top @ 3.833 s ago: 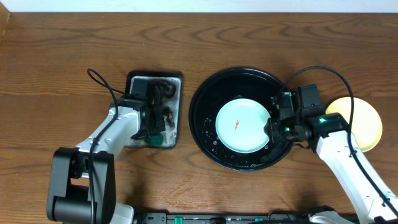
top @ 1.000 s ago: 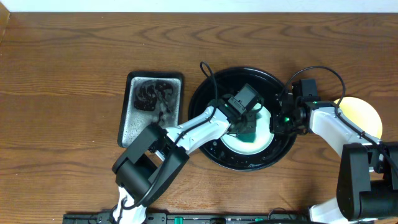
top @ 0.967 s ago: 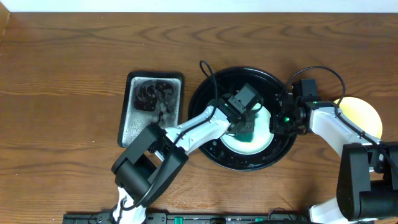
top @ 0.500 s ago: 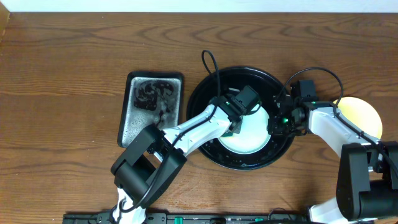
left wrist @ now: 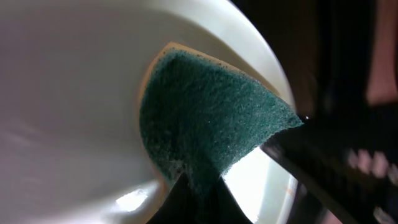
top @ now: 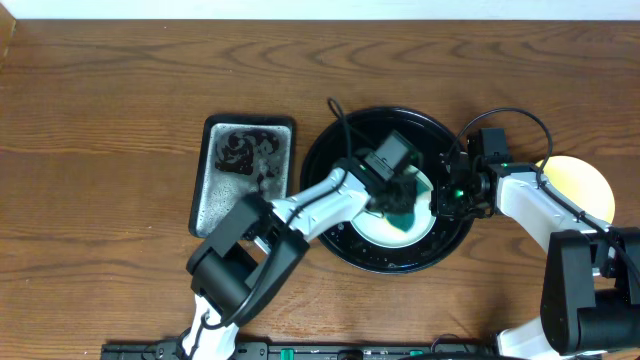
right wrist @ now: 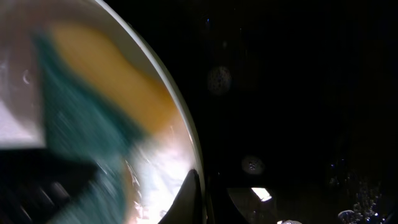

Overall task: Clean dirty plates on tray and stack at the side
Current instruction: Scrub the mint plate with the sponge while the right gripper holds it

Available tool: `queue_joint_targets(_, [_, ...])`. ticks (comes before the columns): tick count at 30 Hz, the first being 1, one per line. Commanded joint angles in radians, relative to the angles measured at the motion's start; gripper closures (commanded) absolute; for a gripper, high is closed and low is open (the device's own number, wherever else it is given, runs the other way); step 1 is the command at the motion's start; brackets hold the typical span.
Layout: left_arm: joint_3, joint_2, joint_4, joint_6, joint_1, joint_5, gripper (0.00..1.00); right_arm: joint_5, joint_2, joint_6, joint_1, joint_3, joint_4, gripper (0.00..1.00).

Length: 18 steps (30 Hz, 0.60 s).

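Observation:
A pale mint-blue plate (top: 383, 231) lies inside the round black tray (top: 330, 150). My left gripper (top: 399, 200) is shut on a green and yellow sponge (top: 404, 214) and presses it on the plate's right half. The left wrist view shows the sponge's green face (left wrist: 205, 124) turned up, pinched between my left gripper's (left wrist: 199, 193) jaws. My right gripper (top: 441, 200) is shut on the plate's right rim (right wrist: 180, 124). In the right wrist view it (right wrist: 200, 193) pinches that edge, with the blurred sponge (right wrist: 74, 137) beyond. A pale yellow plate (top: 588, 195) sits outside the tray at the right.
A small rectangular black sponge tray (top: 243, 175) with foam and dark residue stands left of the round tray. Water drops speckle the round tray's floor (right wrist: 298, 93). Cables loop above both wrists.
The left gripper swept the sponge to the left across the plate and has come back to its right half. The right gripper has kept its hold on the rim.

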<state>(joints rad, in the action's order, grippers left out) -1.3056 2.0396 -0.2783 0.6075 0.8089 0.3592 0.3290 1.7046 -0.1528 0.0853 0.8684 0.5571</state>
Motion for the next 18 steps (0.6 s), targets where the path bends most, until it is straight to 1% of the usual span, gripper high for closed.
queue_joint_targets(1, [0.026, 0.052, -0.038, 0.017, 0.059, 0.126, 0.93, -0.055, 0.021, -0.004, 0.003, -0.015, 0.004, 0.99])
queue_joint_targets(3, [0.026, 0.052, -0.074, 0.011, 0.050, 0.085, 0.93, -0.055, 0.021, -0.004, 0.003, -0.015, 0.004, 0.99])
queue_joint_targets(5, [0.025, 0.052, -0.135, 0.011, 0.033, -0.010, 0.93, -0.055, 0.021, -0.004, 0.003, -0.015, 0.004, 0.99])
queue_joint_targets(8, [0.025, 0.052, -0.249, 0.011, 0.003, -0.217, 0.92, -0.055, 0.021, -0.004, 0.003, -0.015, 0.003, 0.99])
queue_joint_targets(11, [0.021, 0.051, -0.356, 0.010, -0.020, -0.462, 0.93, -0.055, 0.021, -0.004, 0.003, -0.015, 0.003, 0.99])
queue_joint_targets(14, [0.014, 0.051, -0.416, -0.018, -0.023, -0.661, 0.93, -0.055, 0.021, -0.004, 0.003, -0.015, 0.003, 0.99])
queue_joint_targets(16, [0.007, 0.051, -0.437, -0.047, -0.021, -0.745, 0.93, -0.055, 0.021, -0.004, 0.003, -0.015, 0.003, 0.99])
queue_joint_targets(18, [-0.003, 0.051, -0.449, -0.075, -0.018, -0.794, 0.93, -0.056, 0.021, -0.003, 0.003, -0.015, 0.003, 0.99])
